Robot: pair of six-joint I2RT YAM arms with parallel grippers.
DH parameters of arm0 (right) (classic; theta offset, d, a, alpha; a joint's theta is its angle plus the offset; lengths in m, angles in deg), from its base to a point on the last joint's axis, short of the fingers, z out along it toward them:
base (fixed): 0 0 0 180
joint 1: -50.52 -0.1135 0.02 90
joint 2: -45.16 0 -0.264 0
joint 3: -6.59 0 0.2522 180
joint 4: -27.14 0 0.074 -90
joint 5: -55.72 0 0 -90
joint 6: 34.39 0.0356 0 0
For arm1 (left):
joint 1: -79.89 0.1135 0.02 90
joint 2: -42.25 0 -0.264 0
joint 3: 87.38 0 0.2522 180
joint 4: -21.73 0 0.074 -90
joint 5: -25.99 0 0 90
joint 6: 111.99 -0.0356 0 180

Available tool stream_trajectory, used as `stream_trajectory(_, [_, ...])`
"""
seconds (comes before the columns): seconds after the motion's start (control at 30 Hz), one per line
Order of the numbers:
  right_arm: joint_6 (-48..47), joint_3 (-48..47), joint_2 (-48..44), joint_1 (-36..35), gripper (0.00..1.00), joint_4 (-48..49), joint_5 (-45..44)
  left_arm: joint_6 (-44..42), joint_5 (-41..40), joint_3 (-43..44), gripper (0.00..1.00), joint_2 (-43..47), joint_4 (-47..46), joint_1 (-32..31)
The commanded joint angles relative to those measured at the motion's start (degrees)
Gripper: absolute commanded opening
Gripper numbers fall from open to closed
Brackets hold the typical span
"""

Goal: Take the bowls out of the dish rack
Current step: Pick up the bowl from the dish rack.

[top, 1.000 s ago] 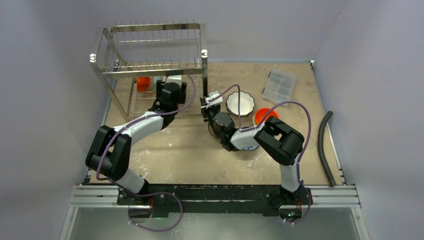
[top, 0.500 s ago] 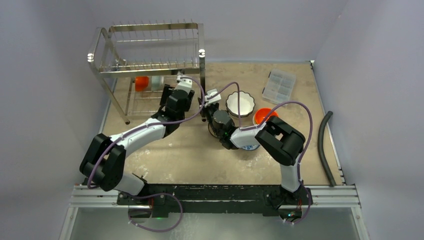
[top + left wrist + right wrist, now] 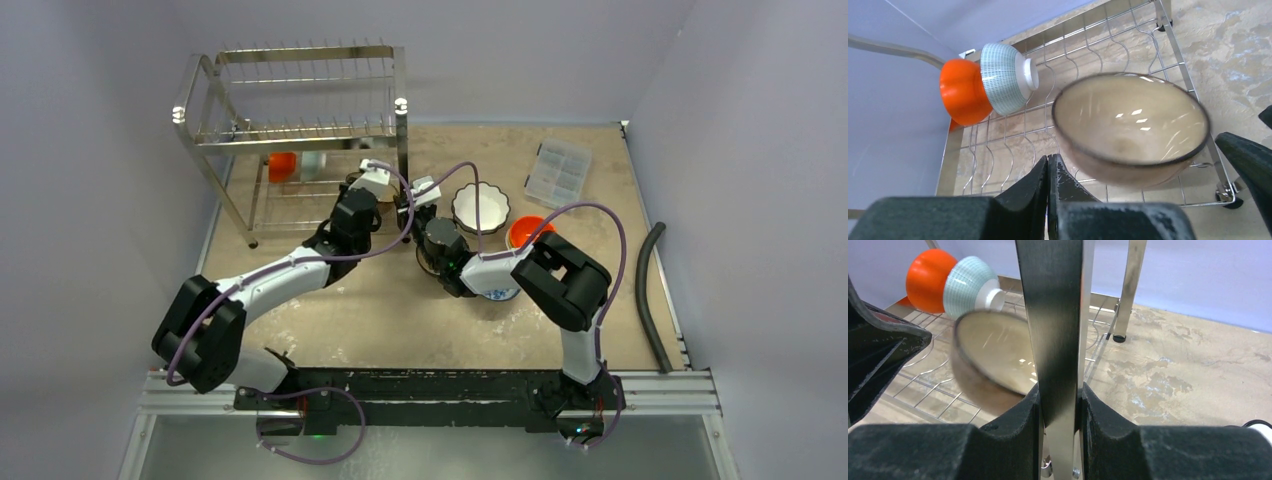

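The steel dish rack (image 3: 300, 130) stands at the back left. On its lower tier an orange bowl (image 3: 960, 92) and a teal-patterned bowl (image 3: 1003, 77) lie nested on their sides. A tan bowl (image 3: 1130, 130), blurred, tilts loose over the lower wires, just beyond my left gripper (image 3: 1048, 159), whose jaws are shut on each other with nothing between them. In the right wrist view the tan bowl (image 3: 993, 350) sits behind the rack's front post (image 3: 1053, 300). My right gripper (image 3: 1058, 395) is shut on that post. From above, the left gripper (image 3: 372, 180) hides part of the tan bowl.
A white scalloped bowl (image 3: 480, 208) and an orange bowl (image 3: 525, 232) sit on the table right of the rack, a blue-patterned bowl (image 3: 497, 293) partly under the right arm. A clear compartment box (image 3: 558, 172) lies at the back right, a dark hose (image 3: 650, 290) along the right edge.
My left gripper has drawn back out of the rack and its jaws have snapped shut empty. The rack has shifted slightly left. The right arm holds still.
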Motion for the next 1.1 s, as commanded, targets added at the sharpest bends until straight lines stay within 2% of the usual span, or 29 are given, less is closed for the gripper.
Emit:
stream_trajectory(0.0, [4.09,-0.02,0.52,-1.19,0.00,-5.68,5.94,-3.20,-1.53,-0.74,0.00,-1.76,-4.24,-0.31])
stream_trajectory(0.1, [4.24,0.18,0.52,-1.21,0.00,-5.66,6.06,-2.71,-2.67,-0.06,0.00,-3.80,-3.96,-0.39])
stream_trajectory(0.2, [4.23,0.37,0.51,-1.23,0.00,-5.62,5.92,-0.33,-0.47,-0.25,0.00,-2.79,-3.92,-0.37])
stream_trajectory(0.33, [4.02,0.72,0.26,-1.22,0.00,-5.29,5.99,2.98,1.25,-0.22,0.10,0.12,-3.06,-0.36])
stream_trajectory(0.53, [3.74,1.24,0.01,-1.12,0.00,-4.86,5.98,10.35,-0.30,1.22,0.35,3.16,1.24,-0.20])
stream_trajectory(0.73, [3.47,1.84,-0.34,-1.15,0.00,-4.22,5.86,23.46,0.49,0.62,0.50,6.21,6.26,2.12])
stream_trajectory(0.93, [3.35,2.59,-0.73,-1.10,0.00,-3.30,5.89,34.06,7.86,-2.82,0.54,7.52,7.02,9.32])
stream_trajectory(1.07, [2.95,2.68,-0.70,-1.09,0.00,-2.74,5.88,36.65,11.71,-3.17,0.55,6.29,6.16,12.21])
